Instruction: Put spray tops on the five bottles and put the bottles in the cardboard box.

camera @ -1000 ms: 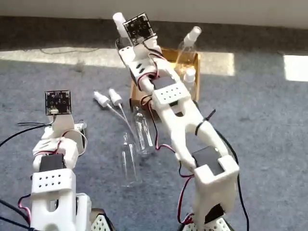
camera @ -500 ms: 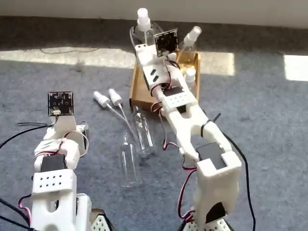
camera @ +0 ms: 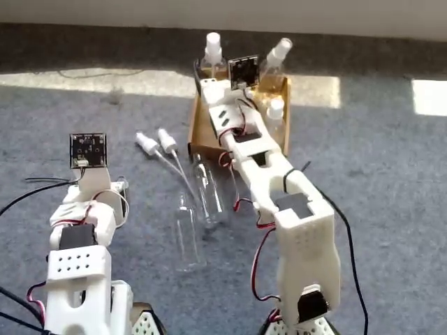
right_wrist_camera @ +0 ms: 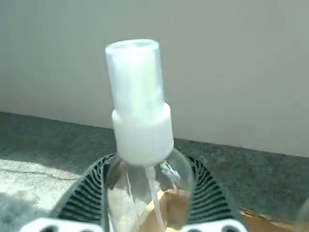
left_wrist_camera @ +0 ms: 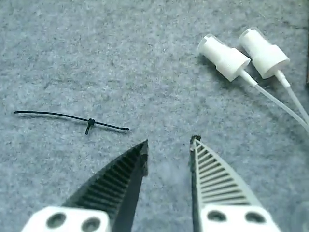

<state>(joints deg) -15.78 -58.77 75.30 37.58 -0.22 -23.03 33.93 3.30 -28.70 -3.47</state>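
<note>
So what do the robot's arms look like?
The left arm and right arm are white plastic blocks with holes, looped with red and black wires. Each wrist carries a square black circuit board. The left gripper has pointy ribbed fingers.

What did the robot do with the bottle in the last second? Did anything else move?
The right hand, shut on a capped bottle, swung it across towards the far corner of the cardboard box, then lowered it a little. Nothing was grabbed or let go. The left hand, two loose spray tops, two bare bottles on the carpet and the bottles in the box stayed put.
</note>
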